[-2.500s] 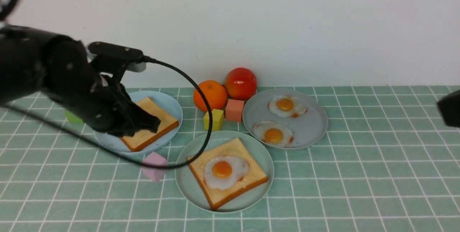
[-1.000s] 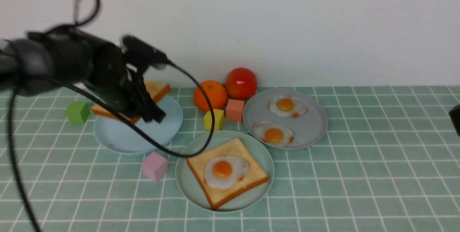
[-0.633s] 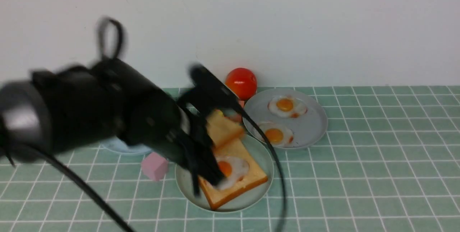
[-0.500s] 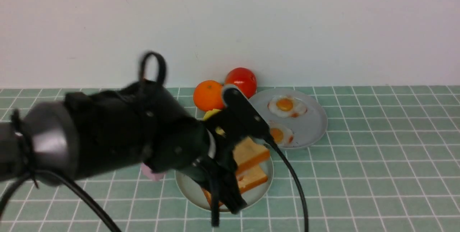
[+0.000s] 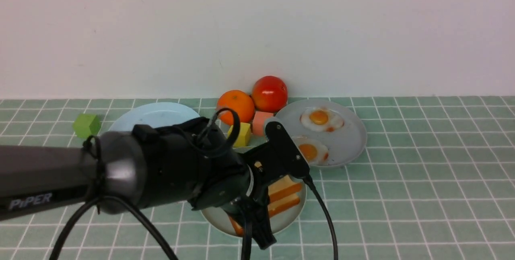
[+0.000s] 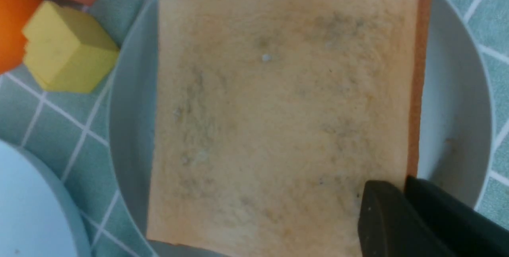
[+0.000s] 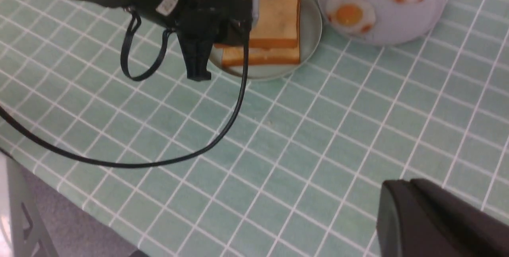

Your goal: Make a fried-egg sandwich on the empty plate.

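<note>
The empty plate (image 5: 290, 219), pale mint green, now carries a lower toast slice (image 5: 287, 203). A top toast slice (image 5: 285, 183) lies just above it; its pale face fills the left wrist view (image 6: 278, 110). The sandwich's fried egg is hidden under the top slice. My left gripper (image 5: 259, 228) is shut on that top slice's near edge (image 6: 403, 187). I cannot tell whether the slice rests on the stack. The right wrist view shows both slices stacked on the plate (image 7: 312, 30). My right gripper (image 7: 401, 185) is shut on nothing, high over the table's near right, out of the front view.
A grey plate (image 5: 350, 147) with two fried eggs sits just right of the mint plate. A bare light blue plate (image 5: 155, 115) is at back left. An orange (image 5: 235, 106), a tomato (image 5: 269, 93), a yellow cube (image 5: 241, 133), a salmon cube (image 5: 260, 121) and a green cube (image 5: 86, 125) stand behind.
My left arm lifted the toast slice off the light blue plate, swung it right over the mint plate and lowered it onto the egg. The right gripper left the front view's edge.
</note>
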Motion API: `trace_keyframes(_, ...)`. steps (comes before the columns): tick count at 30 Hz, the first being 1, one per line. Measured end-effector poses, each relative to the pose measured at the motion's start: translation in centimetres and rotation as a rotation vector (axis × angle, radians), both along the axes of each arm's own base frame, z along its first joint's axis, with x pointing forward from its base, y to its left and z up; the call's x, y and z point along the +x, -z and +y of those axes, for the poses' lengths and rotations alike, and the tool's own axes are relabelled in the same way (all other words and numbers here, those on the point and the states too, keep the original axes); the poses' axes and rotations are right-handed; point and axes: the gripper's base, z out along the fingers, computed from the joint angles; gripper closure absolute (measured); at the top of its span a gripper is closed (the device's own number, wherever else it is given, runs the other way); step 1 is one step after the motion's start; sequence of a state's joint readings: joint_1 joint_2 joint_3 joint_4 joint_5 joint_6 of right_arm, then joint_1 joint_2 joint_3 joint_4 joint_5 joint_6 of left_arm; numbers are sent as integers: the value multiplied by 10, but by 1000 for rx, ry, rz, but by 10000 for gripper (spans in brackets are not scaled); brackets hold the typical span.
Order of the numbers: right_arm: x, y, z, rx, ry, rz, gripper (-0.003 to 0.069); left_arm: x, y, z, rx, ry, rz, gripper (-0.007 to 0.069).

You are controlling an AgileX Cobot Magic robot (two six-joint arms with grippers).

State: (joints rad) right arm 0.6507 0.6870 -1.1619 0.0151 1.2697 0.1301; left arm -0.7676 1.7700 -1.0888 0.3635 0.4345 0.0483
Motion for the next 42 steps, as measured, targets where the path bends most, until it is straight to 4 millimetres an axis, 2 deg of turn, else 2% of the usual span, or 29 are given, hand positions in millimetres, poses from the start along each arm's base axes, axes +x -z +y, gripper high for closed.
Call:
trace_keyframes(8, -1, 2, 3, 17, -15, 24, 619, 1, 4, -1, -22, -49, 21, 595)
trace_keyframes(11, -1, 2, 3, 17, -14, 24, 617, 1, 4, -1, -26, -56, 23, 569)
trace_keyframes(15, -1, 2, 3, 17, -14, 24, 616, 1, 4, -1, -28, -58, 23, 474)
trace_keyframes(20, -1, 2, 3, 17, -14, 24, 614, 1, 4, -1, -30, -58, 23, 309)
trace_keyframes(23, -1, 2, 3, 17, -14, 24, 615, 1, 4, -1, -29, -60, 24, 263)
trace_keyframes(27, -1, 2, 3, 17, -14, 24, 615, -1, -3, 2, -26, -87, 34, 249)
trace_keyframes(29, -1, 2, 3, 18, -14, 23, 615, -2, -14, 4, -38, -129, 43, 248)
trace_keyframes(32, -1, 2, 3, 19, -14, 23, 615, -8, -49, 10, -126, -229, 45, 260)
trace_keyframes(33, -1, 2, 2, 17, -12, 21, 615, -10, -62, 13, -168, -272, 46, 272)
trace_keyframes(35, 0, 2, 2, 8, -6, 16, 615, -22, -104, 23, -316, -341, 22, 337)
trace_keyframes(36, 0, 2, 1, 4, -3, 13, 615, -25, -112, 25, -344, -351, 18, 354)
trace_keyframes(37, 0, 2, -1, -5, 7, -1, 615, -42, -146, 39, -472, -376, -9, 438)
trace_keyframes(39, -3, 1, -5, -5, 15, -22, 615, -66, -179, 60, -601, -372, -51, 545)
trace_keyframes(40, -5, 0, -6, -3, 16, -27, 615, -66, -178, 60, -600, -373, -49, 545)
trace_keyframes(41, -9, -1, -10, 5, 21, -44, 615, -86, -194, 77, -673, -359, -81, 620)
trace_keyframes(42, -15, -1, -15, 24, 30, -58, 615, -103, -201, 93, -724, -347, -108, 638)
